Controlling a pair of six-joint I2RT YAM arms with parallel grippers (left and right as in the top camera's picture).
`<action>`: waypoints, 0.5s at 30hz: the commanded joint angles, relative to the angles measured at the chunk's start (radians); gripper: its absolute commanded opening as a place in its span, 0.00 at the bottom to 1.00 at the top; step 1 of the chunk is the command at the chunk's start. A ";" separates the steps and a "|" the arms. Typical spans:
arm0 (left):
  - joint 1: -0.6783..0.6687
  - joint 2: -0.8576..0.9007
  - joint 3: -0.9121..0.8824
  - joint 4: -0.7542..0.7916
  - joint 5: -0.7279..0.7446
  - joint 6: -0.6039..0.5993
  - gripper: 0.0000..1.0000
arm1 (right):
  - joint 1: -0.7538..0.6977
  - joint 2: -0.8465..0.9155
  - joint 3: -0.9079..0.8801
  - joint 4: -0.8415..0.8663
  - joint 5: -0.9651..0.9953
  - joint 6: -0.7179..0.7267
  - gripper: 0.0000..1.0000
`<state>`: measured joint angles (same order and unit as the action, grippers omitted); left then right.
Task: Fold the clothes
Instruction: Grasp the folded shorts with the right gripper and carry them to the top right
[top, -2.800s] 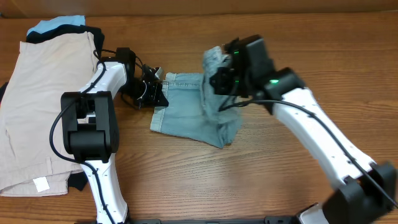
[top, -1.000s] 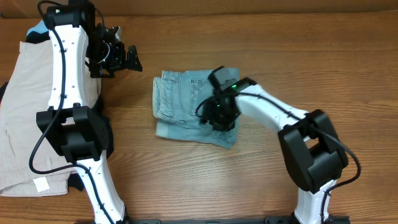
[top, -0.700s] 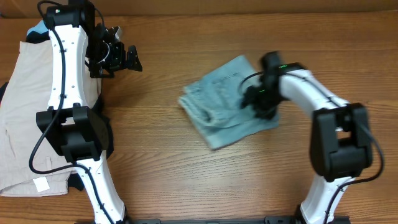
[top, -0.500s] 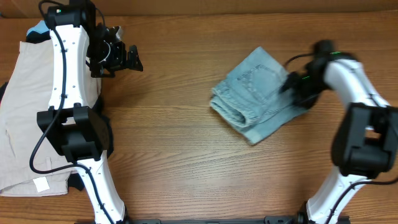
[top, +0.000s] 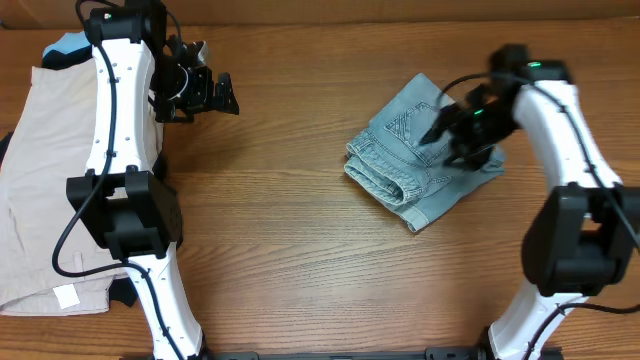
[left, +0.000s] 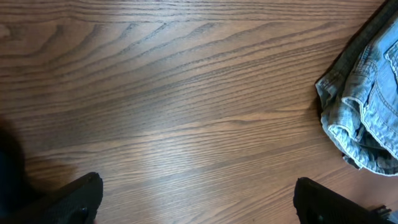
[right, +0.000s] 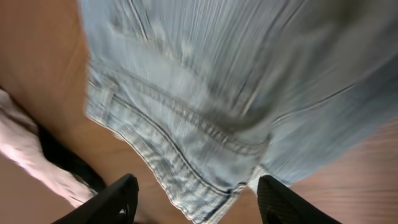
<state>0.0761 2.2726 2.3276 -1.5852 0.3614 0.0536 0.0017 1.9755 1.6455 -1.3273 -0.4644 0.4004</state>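
Observation:
The clothes, light blue denim shorts (top: 415, 160), lie folded and turned at an angle on the wooden table, right of centre. My right gripper (top: 445, 128) hovers over their upper right part. In the right wrist view it (right: 198, 200) is open, its jaws wide apart with the shorts' stitched hem (right: 186, 106) below them and nothing pinched. My left gripper (top: 207, 92) is open, raised over bare wood at the upper left. In the left wrist view it (left: 199, 202) is empty, and the shorts (left: 367, 118) show at the right edge.
Larger beige shorts (top: 50, 170) cover the table's left side, with a black garment (top: 125, 290) beneath them and a light blue cloth (top: 85, 40) at the far corner. The left arm's base (top: 224, 355) stands beside them. Bare wood (top: 290, 260) lies between the two arms.
The right gripper dragged the folded shorts to the right, turning them, then opened and let go. The left gripper rose, moved aside and opened.

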 joint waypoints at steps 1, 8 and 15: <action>0.000 -0.003 0.013 0.001 -0.006 -0.013 1.00 | 0.071 -0.023 -0.061 0.008 0.101 0.089 0.66; 0.000 -0.004 0.013 0.013 -0.006 -0.008 1.00 | 0.171 -0.023 -0.195 0.044 0.267 0.189 0.67; -0.001 -0.003 0.013 0.017 -0.006 -0.008 1.00 | 0.182 -0.023 -0.435 0.157 0.288 0.222 0.67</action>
<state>0.0761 2.2726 2.3276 -1.5711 0.3614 0.0540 0.1848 1.9701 1.3022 -1.1706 -0.2390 0.5945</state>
